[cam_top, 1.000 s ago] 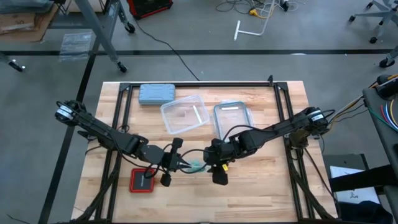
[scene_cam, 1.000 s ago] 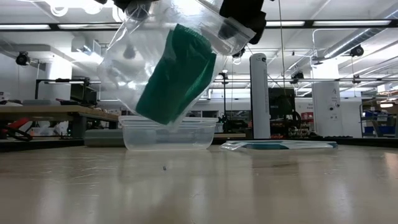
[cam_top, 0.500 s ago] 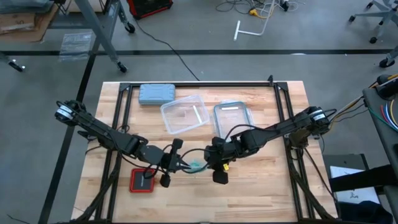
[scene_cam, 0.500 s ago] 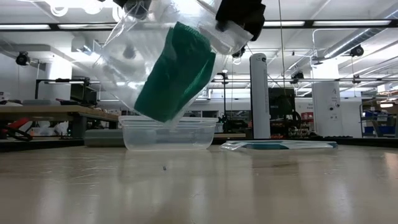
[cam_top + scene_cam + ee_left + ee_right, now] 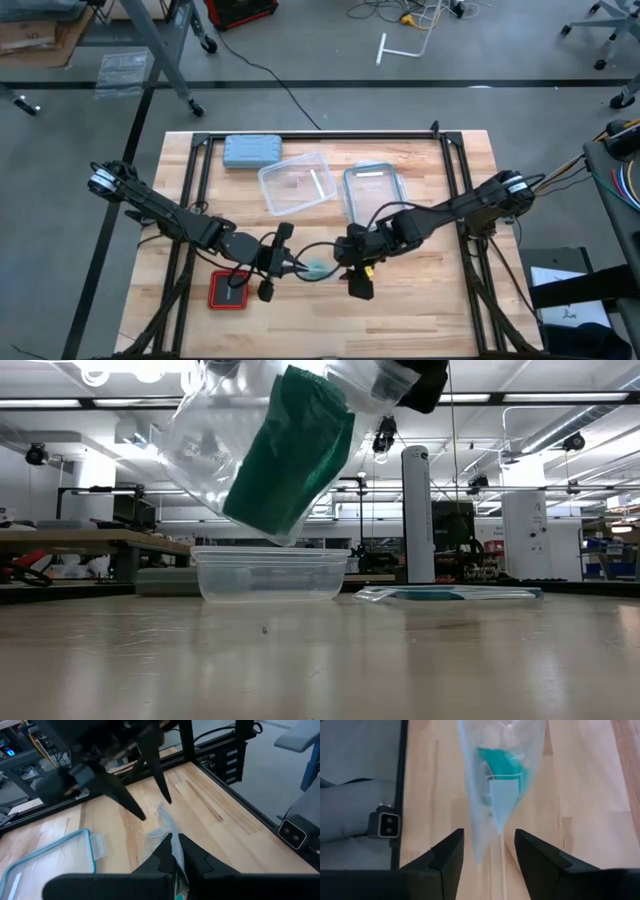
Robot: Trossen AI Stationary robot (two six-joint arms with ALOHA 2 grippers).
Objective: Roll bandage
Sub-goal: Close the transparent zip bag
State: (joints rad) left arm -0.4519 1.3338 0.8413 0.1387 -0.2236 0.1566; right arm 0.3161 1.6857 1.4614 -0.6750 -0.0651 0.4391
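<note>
A clear plastic bag [image 5: 205, 455] with the teal-green bandage [image 5: 290, 455] rolled up inside hangs above the table's middle front. My left gripper [image 5: 293, 264] is shut on one end of the bag. My right gripper [image 5: 487, 845] is open at the bag's other end. Its fingers stand on either side of the bag's edge [image 5: 496, 822], and I cannot tell whether they touch it. In the right wrist view the bandage [image 5: 500, 767] lies farther down the bag. The left wrist view shows the right gripper [image 5: 155, 809] spread wide over the bag's far end. My left gripper pinches the bag's near end [image 5: 167, 837] between its two shut fingers, coming level from the table's left. The bag is lifted clear of the table and hangs tilted, with the bandage inside it.
A clear tub [image 5: 295, 185] and its teal-rimmed lid [image 5: 372, 190] lie behind the grippers, and a grey-blue case [image 5: 252, 150] sits at the far left. A red and black block [image 5: 228, 292] lies near the front left. In the low view the tub [image 5: 270, 572] stands below the bag.
My right gripper has drawn back a little toward the table's right and near edges, and it shows higher in the low view. The bag with the bandage has risen slightly and stays clear of the table, held by my left gripper.
</note>
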